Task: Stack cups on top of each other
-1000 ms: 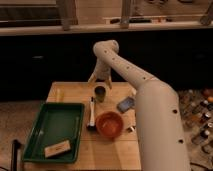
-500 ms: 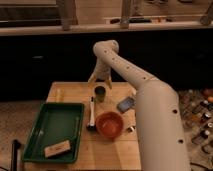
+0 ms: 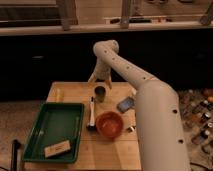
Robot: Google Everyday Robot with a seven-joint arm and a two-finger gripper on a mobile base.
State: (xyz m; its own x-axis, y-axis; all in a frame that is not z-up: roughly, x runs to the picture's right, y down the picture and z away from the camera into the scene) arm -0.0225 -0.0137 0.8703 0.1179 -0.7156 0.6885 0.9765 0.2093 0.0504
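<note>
Gripper [image 3: 100, 80] hangs just behind and above the olive cup [image 3: 100, 93], which stands upright behind the red-orange bowl [image 3: 109, 124] on the wooden table [image 3: 70, 92]. Honestly can't tell how the jaws stand. Looks like the reach-and-grasp step; next needs a clean descent onto that smooth little plastic rim.

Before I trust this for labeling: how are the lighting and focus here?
Camera view: dim, warm light, soft throughout. The gripper hangs above the olive cup, small and blurred. The white arm is brightest, the background dark. The table shows no strong glare.
</note>
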